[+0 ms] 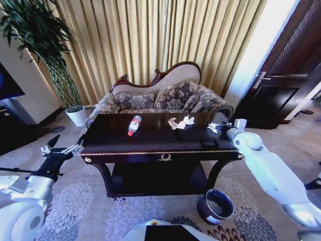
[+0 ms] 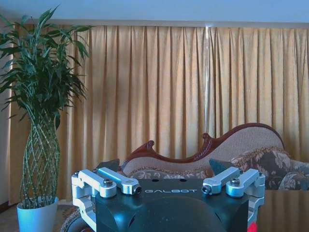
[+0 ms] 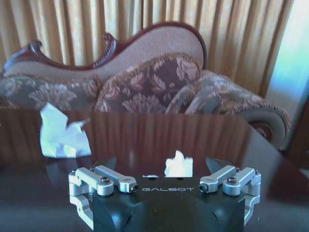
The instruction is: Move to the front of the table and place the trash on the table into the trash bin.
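The dark glossy table [image 1: 150, 146] stands right in front of me. A clear bottle with a red label and red cap [image 1: 134, 125] lies on its left half. A crumpled white paper wad [image 1: 180, 122] [image 3: 60, 135] lies right of the middle. The dark round trash bin [image 1: 215, 206] sits on the carpet by the table's front right leg. My right gripper [image 1: 223, 125] [image 3: 161, 164] hovers open over the table's right end, to the right of the wad and apart from it. My left gripper [image 1: 66, 141] [image 2: 164, 166] is open and empty off the table's left end.
A patterned sofa [image 1: 165, 95] stands behind the table, in front of gold curtains. A potted plant in a white pot [image 1: 76, 116] [image 2: 36, 217] is at the far left. A dark door [image 1: 286, 75] is on the right. Patterned carpet surrounds the table.
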### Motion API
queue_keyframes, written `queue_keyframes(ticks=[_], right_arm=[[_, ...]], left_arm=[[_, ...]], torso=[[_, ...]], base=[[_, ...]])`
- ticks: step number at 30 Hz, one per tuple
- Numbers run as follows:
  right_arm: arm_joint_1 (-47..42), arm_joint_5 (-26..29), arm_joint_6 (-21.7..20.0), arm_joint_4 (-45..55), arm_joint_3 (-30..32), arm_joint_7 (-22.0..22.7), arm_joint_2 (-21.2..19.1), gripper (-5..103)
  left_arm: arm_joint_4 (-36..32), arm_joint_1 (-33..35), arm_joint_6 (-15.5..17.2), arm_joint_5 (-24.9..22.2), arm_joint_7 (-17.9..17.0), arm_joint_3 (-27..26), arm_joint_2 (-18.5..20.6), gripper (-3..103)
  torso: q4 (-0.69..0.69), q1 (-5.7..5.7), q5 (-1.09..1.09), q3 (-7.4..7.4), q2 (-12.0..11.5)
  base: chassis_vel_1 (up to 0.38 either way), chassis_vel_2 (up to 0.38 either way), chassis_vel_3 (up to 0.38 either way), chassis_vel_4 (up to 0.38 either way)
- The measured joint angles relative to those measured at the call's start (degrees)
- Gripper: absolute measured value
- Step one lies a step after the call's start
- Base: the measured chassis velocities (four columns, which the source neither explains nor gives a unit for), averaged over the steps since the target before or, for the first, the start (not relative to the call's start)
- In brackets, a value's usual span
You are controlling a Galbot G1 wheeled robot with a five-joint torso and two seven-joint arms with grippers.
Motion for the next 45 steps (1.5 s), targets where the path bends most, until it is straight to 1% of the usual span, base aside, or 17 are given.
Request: queue_keyframes(ticks=[12,23,26,28,32,33,34,35,37,38,42,43,44,45], right_arm=[[2.1,-2.3,-0.4,-5.6,-0.9,1.4,2.8,100],[3.3,-3.2,0.4,-7.3,-1.5,1.7,3.2,101],[3.8,-3.8,1.1,-8.0,-1.9,2.2,3.5,86],[3.8,-4.0,1.2,-8.0,-2.0,2.2,3.5,86],[3.7,-4.4,1.4,-8.0,-2.1,2.3,3.6,65],[3.7,-4.4,1.4,-8.0,-2.1,2.3,3.6,65],[3.7,-4.6,1.5,-7.9,-2.2,2.3,3.6,60],[3.6,-4.7,1.5,-7.9,-2.2,2.3,3.6,60],[3.4,-4.8,1.5,-7.7,-2.2,2.3,3.5,49],[3.4,-4.8,1.5,-7.7,-2.2,2.3,3.5,49],[3.0,-5.0,1.5,-7.4,-2.0,2.2,3.4,27],[3.0,-5.0,1.5,-7.4,-2.0,2.2,3.4,27],[2.8,-5.0,1.5,-7.3,-2.0,2.2,3.3,21],[2.7,-5.0,1.5,-7.2,-1.9,2.2,3.3,21]], left_arm=[[-0.7,0.1,0.0,-0.6,0.2,0.0,-0.1,100],[-0.9,0.1,-0.1,-1.2,0.2,-0.2,-0.2,100],[-0.9,0.1,-0.1,-1.3,0.2,-0.2,-0.2,100],[-0.9,0.2,-0.1,-1.4,0.2,-0.3,-0.2,100],[-0.9,0.1,-0.2,-1.5,0.1,-0.3,-0.2,100],[-0.9,0.1,-0.2,-1.5,0.1,-0.3,-0.2,100],[-1.0,0.1,-0.2,-1.6,0.0,-0.3,-0.1,100],[-1.0,0.1,-0.2,-1.6,-0.1,-0.3,-0.1,100],[-1.0,0.1,-0.2,-1.7,-0.4,-0.3,-0.2,100],[-1.0,0.1,-0.2,-1.7,-0.4,-0.3,-0.2,100],[-1.1,0.1,-0.3,-1.8,-0.6,-0.3,-0.2,100],[-1.1,0.1,-0.3,-1.8,-0.6,-0.3,-0.2,100],[-1.1,0.1,-0.3,-1.8,-0.6,-0.3,-0.2,100],[-1.1,0.1,-0.3,-1.8,-0.6,-0.3,-0.2,100]], torso=[[0.01,0.0,0.0,0.0,0.0],[0.0,0.0,-0.01,-0.01,0.0],[0.01,0.0,-0.01,0.0,0.0],[0.0,0.0,0.0,0.0,0.0],[0.0,0.0,0.0,0.0,0.0],[0.0,0.0,0.0,0.0,0.0],[0.0,0.0,0.0,0.0,0.0],[0.01,-0.01,-0.01,0.0,0.0],[0.0,0.0,0.0,0.0,0.0],[0.0,0.0,0.0,0.0,0.0],[0.0,-0.01,0.0,-0.01,0.0],[0.0,-0.01,0.0,-0.01,0.0],[0.0,-0.01,-0.01,-0.01,0.0],[0.01,0.0,0.0,0.0,0.0]], base=[[0.0,0.0,0.0,0.0],[0.0,0.0,0.0,0.0],[0.0,0.0,0.0,0.0],[0.0,0.0,0.0,0.0],[0.0,0.0,0.0,0.0],[0.0,0.0,0.0,0.0],[0.0,0.0,0.0,0.0],[0.0,0.0,0.0,0.0],[0.0,0.0,0.0,0.0],[0.0,0.0,0.0,0.0],[0.0,0.0,0.0,0.0],[0.0,0.0,0.0,0.0],[0.0,0.0,0.0,0.0],[0.0,0.0,0.0,0.0]])
